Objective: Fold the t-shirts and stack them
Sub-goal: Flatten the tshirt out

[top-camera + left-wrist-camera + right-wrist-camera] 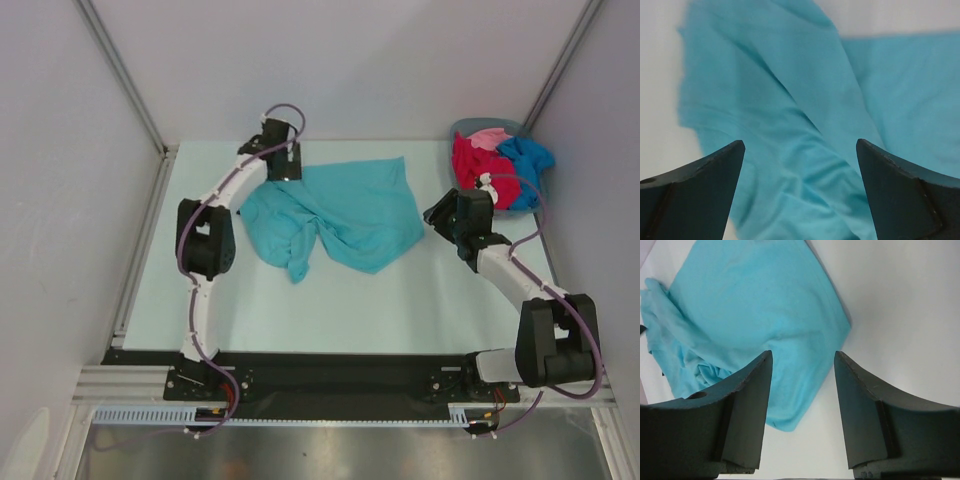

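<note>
R claw [803, 360]: jaws apart, nothing held; right side of desk, pointed at teal tee's right corner.
Teal tee [345, 210]: crumpled, partly spread, mid desk toward far edge.
L claw [800, 150]: jaws wide apart, empty, over tee's far-left part.
Basket [478, 127]: far right corner; red tee [468, 163], pink tee [488, 138], blue tee [527, 158] heaped inside.

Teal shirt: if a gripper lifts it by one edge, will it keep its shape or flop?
Probably flops: the teal shirt lies in soft creases and folds, so a lifted edge would likely drape. Likely light, since the cloth looks thin. Pushed, it would probably bunch rather than slide whole, as ridges show by the open left gripper.
</note>
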You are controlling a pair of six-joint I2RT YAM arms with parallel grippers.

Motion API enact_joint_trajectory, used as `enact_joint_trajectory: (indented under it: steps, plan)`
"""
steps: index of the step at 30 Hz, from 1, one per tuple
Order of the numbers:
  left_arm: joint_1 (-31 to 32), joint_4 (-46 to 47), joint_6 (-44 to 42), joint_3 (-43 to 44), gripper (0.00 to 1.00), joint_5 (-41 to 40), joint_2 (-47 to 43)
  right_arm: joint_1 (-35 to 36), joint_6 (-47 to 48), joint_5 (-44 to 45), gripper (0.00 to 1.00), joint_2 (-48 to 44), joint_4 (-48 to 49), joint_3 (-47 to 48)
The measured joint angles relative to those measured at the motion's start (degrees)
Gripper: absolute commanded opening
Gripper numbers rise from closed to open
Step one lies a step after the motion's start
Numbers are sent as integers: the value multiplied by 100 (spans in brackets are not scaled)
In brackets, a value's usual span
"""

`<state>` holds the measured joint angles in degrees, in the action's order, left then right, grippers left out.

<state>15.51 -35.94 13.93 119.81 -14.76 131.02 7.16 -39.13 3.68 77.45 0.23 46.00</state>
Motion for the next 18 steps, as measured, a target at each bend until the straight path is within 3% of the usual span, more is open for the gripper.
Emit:
enact_joint_trajectory:
  steps: [9,18]
  plan:
    - [1786,308,787,-2959,100,-79,-1751,120,-291,11,59,-385,55,-844]
    - [1893,533,1373,-4577,100,-483,-3150,153,-361,4,59,-505,59,-1021]
